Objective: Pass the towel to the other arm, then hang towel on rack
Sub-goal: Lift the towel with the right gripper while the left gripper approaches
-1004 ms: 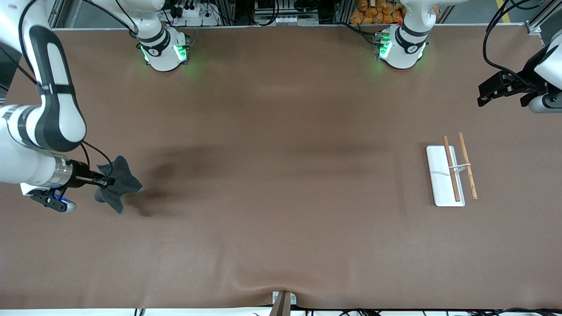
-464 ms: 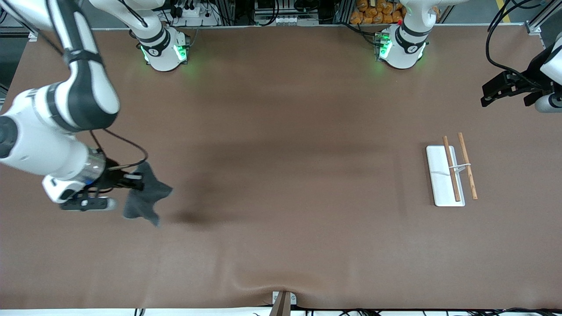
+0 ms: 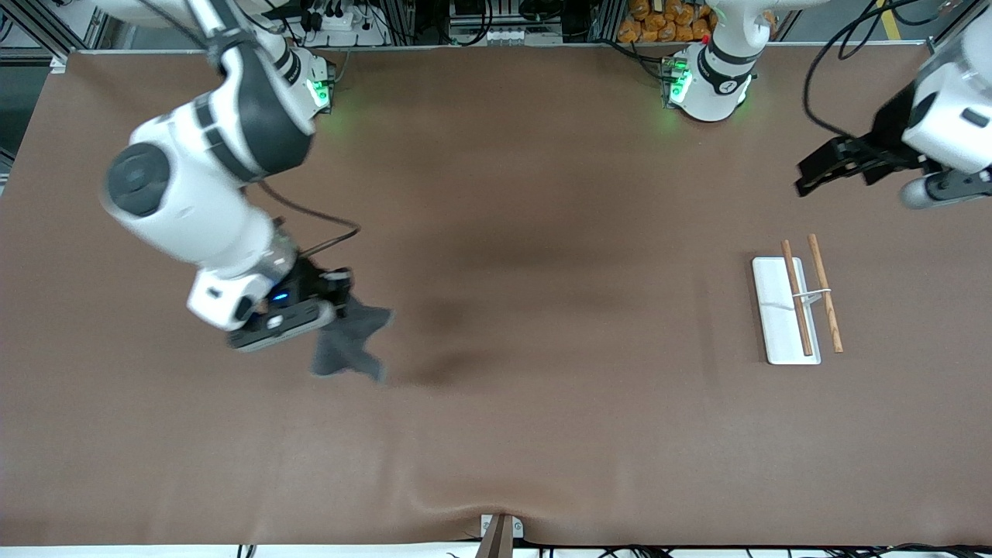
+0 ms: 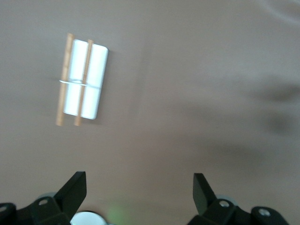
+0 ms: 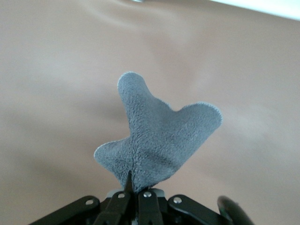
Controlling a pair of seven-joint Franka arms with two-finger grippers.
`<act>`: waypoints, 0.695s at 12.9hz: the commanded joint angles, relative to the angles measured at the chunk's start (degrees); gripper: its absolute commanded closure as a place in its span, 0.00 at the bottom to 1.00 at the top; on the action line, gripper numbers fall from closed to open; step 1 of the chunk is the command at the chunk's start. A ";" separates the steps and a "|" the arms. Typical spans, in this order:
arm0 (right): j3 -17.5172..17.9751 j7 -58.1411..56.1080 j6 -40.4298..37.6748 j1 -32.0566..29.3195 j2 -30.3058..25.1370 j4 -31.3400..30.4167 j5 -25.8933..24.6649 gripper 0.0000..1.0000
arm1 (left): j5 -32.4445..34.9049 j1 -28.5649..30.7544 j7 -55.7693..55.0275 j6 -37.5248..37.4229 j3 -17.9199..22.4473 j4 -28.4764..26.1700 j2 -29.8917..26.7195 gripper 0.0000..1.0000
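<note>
1. Two grippers: right gripper (image 3: 335, 298) clamped on small dark grey soft towel (image 3: 350, 345), dangling over table's 9 o'clock, lifted for handover.
2. Left gripper (image 3: 821, 172) spread wide, waiting at 2 o'clock.
3. White-based, wooden-rodded rack (image 3: 798, 308) at 3 o'clock, bare.

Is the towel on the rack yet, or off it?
Off. The towel hangs pinched in the shut right gripper; the rack is bare.

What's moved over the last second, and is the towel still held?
The right gripper, still shut on the towel, has carried it toward the table's middle. The left gripper, open, has edged inward over the table near the rack. The rack has not moved.
</note>
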 commanded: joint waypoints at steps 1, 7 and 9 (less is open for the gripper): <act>-0.67 -4.36 2.18 6.28 1.43 1.59 0.59 1.00 | -1.38 0.22 -8.66 4.47 -3.02 0.54 3.66 0.00; -0.49 -4.54 8.84 19.21 4.59 1.59 0.68 1.00 | -4.18 -0.04 -18.26 17.92 -5.14 0.62 11.83 0.00; -0.49 -4.71 11.23 23.16 5.64 1.67 0.51 1.00 | -4.19 -0.66 -20.29 20.91 -5.14 0.10 12.54 0.00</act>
